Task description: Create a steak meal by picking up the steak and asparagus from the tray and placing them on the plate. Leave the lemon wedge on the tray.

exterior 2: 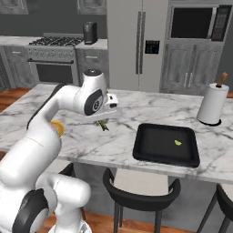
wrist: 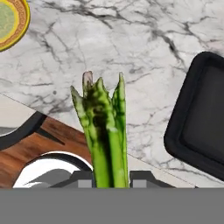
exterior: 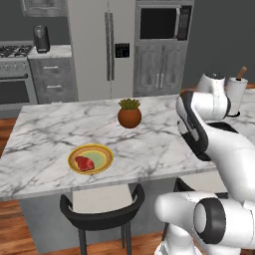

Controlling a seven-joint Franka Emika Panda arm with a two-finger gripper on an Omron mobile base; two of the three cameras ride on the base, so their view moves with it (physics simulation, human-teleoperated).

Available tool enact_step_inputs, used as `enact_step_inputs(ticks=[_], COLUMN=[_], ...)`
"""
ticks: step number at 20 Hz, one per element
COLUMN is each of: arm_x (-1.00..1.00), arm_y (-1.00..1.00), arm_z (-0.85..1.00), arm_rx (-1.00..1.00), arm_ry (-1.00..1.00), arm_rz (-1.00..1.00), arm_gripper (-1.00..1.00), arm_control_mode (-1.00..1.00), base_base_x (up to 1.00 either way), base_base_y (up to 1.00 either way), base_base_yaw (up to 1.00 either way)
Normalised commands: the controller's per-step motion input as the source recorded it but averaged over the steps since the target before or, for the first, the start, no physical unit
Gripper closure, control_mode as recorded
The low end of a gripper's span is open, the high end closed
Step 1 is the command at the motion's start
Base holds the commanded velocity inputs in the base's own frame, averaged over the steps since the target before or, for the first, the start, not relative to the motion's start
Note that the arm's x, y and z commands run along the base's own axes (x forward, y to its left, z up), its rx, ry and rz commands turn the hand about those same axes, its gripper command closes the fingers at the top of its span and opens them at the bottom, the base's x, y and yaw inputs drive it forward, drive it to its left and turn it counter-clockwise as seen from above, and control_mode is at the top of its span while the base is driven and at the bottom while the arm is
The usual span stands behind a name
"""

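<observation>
Asparagus (wrist: 104, 131) stood at the centre of the hand view, its stalks rising from between the fingers of the gripper (wrist: 108, 183), which were clamped on its lower end. In the right base view the bundle (exterior 2: 103, 124) hung at left of centre above the marble counter (exterior 2: 136, 113), apart from the black tray (exterior 2: 166, 144) at right of centre, where the lemon wedge (exterior 2: 178, 142) lay. In the left base view the steak (exterior: 84, 163) rested on the plate (exterior: 90, 159), lower left of centre.
</observation>
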Motion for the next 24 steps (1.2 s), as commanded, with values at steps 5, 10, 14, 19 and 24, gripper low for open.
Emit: enact_step_inputs(ticks=[5,10,14,19,24], arm_x=[-0.21,-0.02,0.0,0.05,0.28], arm_y=[1.0,1.0,1.0,1.0,0.84], arm_z=[0.18,0.0,0.0,-0.2,-0.4], arm_rx=[0.0,0.0,0.04,0.09,0.1], arm_ry=[0.0,0.02,0.02,0.04,0.03], arm_rz=[-0.32,-0.28,-0.24,-0.12,0.0], arm_gripper=[1.0,1.0,1.0,1.0,1.0], arm_control_mode=[-1.0,-1.0,-1.0,-1.0,-1.0], base_base_x=[0.0,0.0,0.0,0.0,0.0], base_base_y=[0.0,0.0,0.0,0.0,0.0], base_base_yaw=[0.0,0.0,0.0,0.0,0.0])
